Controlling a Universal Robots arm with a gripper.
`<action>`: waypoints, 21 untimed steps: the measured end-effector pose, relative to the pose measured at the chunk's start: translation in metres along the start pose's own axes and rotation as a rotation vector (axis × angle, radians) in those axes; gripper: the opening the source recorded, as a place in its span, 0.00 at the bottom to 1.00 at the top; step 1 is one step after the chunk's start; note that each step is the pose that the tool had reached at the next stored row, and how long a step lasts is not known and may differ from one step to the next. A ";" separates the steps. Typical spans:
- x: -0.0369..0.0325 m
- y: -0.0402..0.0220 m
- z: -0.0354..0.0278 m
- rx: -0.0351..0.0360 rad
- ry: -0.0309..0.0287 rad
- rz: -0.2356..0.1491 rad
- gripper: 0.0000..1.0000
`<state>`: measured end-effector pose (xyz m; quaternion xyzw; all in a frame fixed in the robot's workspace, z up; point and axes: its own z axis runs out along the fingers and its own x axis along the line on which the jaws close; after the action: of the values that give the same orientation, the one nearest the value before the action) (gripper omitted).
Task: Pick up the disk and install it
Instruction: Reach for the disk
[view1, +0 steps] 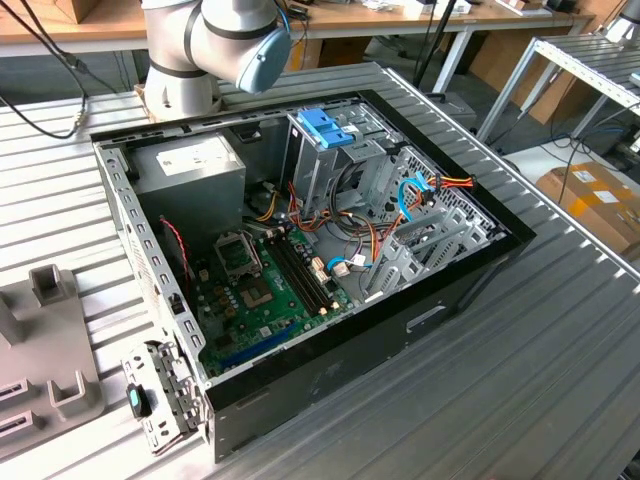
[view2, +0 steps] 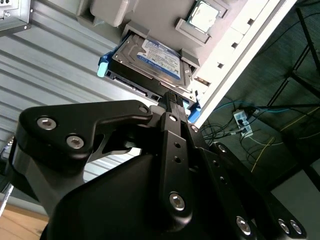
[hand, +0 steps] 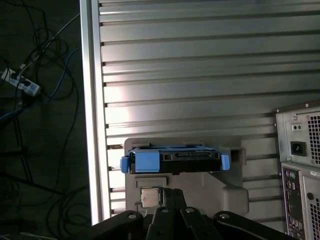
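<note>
Disk (view2: 131, 54) with blue-and-white label (view2: 162, 56) sits in grey holder (hand: 215, 192)

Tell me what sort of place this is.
Likely a robotics lab or workshop: an opened computer case sits on a ribbed metal table beside a robot arm, with wooden workbenches behind.

An open computer case (view1: 440, 300) lies on the ribbed metal table (view1: 560, 390) at the centre of the exterior view. It holds a green motherboard (view1: 262, 292) low in the middle, a grey power supply (view1: 192, 165) at its upper left, and a blue latch (view1: 325, 128) on top of the drive cage (view1: 318, 170). At the exterior view's lower left are a grey plastic fixture (view1: 45, 375) and a metal bracket (view1: 165, 400), a cardboard box (view1: 598, 200) sits at the right edge, and in the first wrist view a processor chip (hand: 149, 197) rests in a grey holder (hand: 210, 192).
</note>
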<state>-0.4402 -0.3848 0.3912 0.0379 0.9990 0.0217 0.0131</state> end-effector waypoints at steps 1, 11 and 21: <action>0.0001 0.0000 0.0000 0.0000 0.0000 0.000 0.11; 0.0010 0.0007 0.0003 0.0000 0.0001 0.000 0.11; 0.0044 0.0155 0.0139 0.0087 -0.0009 0.000 0.11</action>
<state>-0.4430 -0.3684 0.3779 0.0378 0.9990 0.0173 0.0133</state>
